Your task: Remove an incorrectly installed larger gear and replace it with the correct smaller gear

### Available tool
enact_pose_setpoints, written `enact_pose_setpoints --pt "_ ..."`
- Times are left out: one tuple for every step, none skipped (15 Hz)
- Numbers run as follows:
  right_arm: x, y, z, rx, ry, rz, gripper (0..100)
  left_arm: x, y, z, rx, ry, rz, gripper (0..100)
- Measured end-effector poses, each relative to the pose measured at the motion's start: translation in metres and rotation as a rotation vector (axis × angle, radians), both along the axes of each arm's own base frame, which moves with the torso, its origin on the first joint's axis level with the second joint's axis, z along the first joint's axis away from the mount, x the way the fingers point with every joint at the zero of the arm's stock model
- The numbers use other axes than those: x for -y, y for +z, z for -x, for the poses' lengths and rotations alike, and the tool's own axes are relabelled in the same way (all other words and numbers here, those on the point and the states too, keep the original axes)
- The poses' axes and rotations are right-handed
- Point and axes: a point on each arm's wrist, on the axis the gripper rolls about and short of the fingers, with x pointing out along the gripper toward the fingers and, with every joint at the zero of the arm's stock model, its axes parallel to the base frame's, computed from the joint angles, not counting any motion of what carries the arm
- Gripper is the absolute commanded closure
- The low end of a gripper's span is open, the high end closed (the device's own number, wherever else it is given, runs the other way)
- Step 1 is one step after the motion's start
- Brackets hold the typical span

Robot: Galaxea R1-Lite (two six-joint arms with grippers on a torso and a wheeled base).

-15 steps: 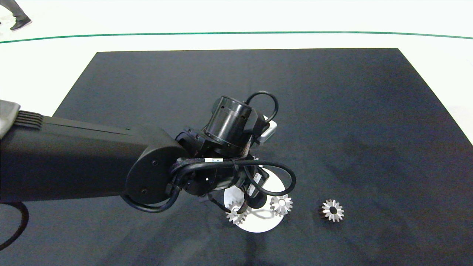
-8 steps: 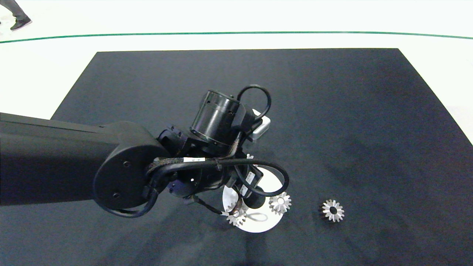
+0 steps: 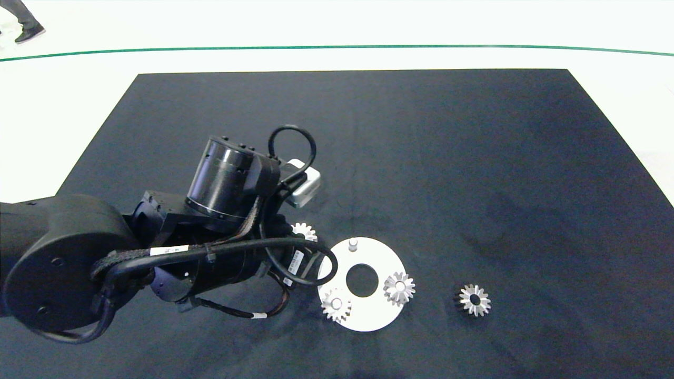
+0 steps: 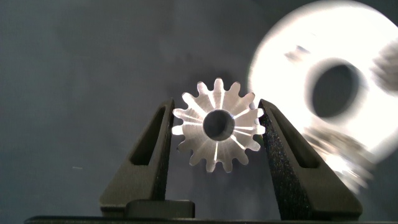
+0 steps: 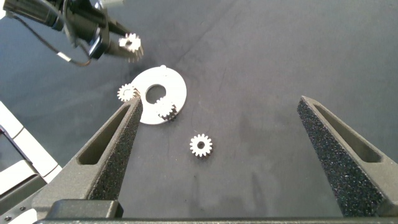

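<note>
The larger gear (image 4: 217, 124), flat-faced with short blunt teeth, hangs above the black mat with my left gripper (image 4: 216, 106) shut on it. From above, this gear (image 3: 304, 231) is just left of the white round plate (image 3: 368, 316). One peg (image 3: 353, 243) on the plate stands bare. The smaller gear (image 3: 474, 300), star-like with pointed teeth, lies on the mat right of the plate, and shows as a smaller gear (image 5: 201, 145) in the right wrist view. My right gripper (image 5: 219, 102) hangs open, high over the mat, out of the head view.
Two more silver gears (image 3: 336, 304) (image 3: 399, 288) sit on the plate around its centre hole. The black mat (image 3: 474, 158) covers the table to its edges. A person's shoe (image 3: 29, 34) is beyond the table at the far left.
My left arm has drawn back to the left from over the plate with the larger gear in its fingers. The plate and its bare peg are now uncovered.
</note>
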Motion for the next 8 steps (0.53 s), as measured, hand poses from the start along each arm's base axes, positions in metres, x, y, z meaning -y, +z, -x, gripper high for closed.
enact_pose_setpoints --pt "0.0 0.0 0.0 -0.001 0.0 0.0 0 -0.009 -0.004 -0.004 0.023 0.025 0.025 93" --pt "0.0 0.0 0.0 -0.001 0.0 0.0 0 -0.017 -0.01 -0.007 0.031 0.042 0.04 93" --pt "0.0 0.0 0.0 0.0 0.0 0.0 0 -0.026 -0.016 -0.009 0.027 0.056 0.048 93" --pt "0.0 0.0 0.0 -0.001 0.0 0.0 0 -0.034 -0.022 -0.011 0.014 0.067 0.05 93" --pt "0.0 -0.001 0.0 -0.002 0.0 0.001 0 -0.04 -0.027 -0.01 -0.007 0.067 0.051 93" --pt "0.0 -0.001 -0.001 -0.005 -0.001 0.002 0 -0.045 -0.028 -0.009 -0.014 0.073 0.053 0" --pt "-0.001 -0.001 -0.002 -0.006 -0.001 0.003 0 -0.048 -0.029 -0.008 -0.015 0.079 0.052 0" --pt "-0.001 -0.001 -0.002 -0.009 -0.001 0.003 0 -0.05 -0.029 -0.006 -0.016 0.08 0.052 0"
